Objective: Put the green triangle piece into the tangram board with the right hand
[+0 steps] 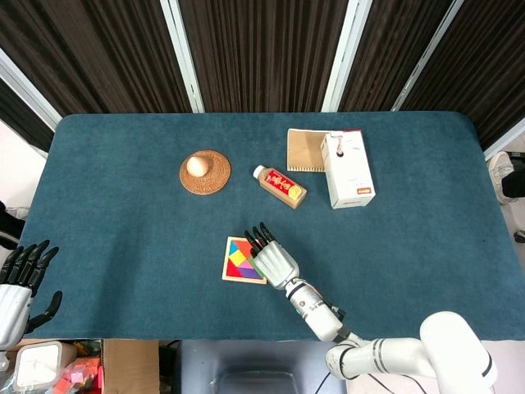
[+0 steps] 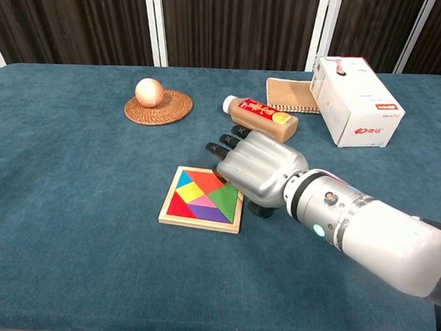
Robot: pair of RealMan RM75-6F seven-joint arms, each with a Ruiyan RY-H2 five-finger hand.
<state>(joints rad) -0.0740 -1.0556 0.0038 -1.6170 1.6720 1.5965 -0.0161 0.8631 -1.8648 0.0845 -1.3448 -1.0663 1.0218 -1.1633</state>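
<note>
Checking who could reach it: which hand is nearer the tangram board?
Right. The right hand sits at the tangram board's right edge; the left hand hangs off the table's near-left corner.

Silver robot hand (image 2: pixel 257 168), black fingertips (image 2: pixel 220 143)
</note>
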